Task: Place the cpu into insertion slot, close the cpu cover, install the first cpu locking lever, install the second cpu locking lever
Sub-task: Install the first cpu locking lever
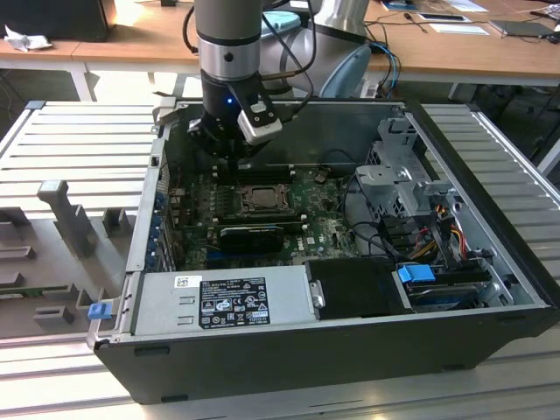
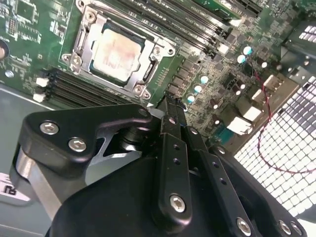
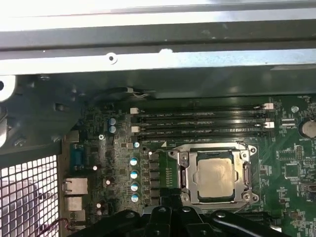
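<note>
The pale silver-beige square cpu sits in the silver-framed insertion slot — black tool hovers near it, clenched and empty.

Socket layout
The cpu lies in the insertion slot; memory slots run just beside that slot.

An open black computer case lies on a ribbed table, its grey power supply along the near edge, a drive cage by a far corner, memory slots on the green motherboard.
</note>
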Controlling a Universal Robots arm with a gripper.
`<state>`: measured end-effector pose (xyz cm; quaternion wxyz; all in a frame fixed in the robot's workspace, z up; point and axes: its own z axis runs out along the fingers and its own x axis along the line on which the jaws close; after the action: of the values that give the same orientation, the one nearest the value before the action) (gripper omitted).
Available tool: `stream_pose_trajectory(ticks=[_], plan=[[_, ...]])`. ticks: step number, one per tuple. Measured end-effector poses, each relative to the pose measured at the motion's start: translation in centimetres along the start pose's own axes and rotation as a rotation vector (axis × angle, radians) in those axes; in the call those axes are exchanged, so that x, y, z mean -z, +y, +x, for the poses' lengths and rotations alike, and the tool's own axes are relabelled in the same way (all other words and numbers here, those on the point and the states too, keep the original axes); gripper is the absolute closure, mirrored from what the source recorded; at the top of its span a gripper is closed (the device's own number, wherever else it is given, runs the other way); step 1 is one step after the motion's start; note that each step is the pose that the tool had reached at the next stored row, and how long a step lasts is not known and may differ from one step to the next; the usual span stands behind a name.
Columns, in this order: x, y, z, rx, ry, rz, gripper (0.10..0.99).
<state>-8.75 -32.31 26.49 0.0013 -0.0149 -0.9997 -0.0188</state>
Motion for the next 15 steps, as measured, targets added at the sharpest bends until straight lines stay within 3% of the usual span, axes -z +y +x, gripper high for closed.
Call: stream_pose_trajectory(ticks=[4,7,15], plan=[[-0.15,0.02,0.86,0.007,0.0003,0.0,0.98],[-0.22,0.2,1.93,0.007,0.0003,0.0,0.98],[-0.63,1.29,2.51,0.007,0.0003,0.0,0.98]])
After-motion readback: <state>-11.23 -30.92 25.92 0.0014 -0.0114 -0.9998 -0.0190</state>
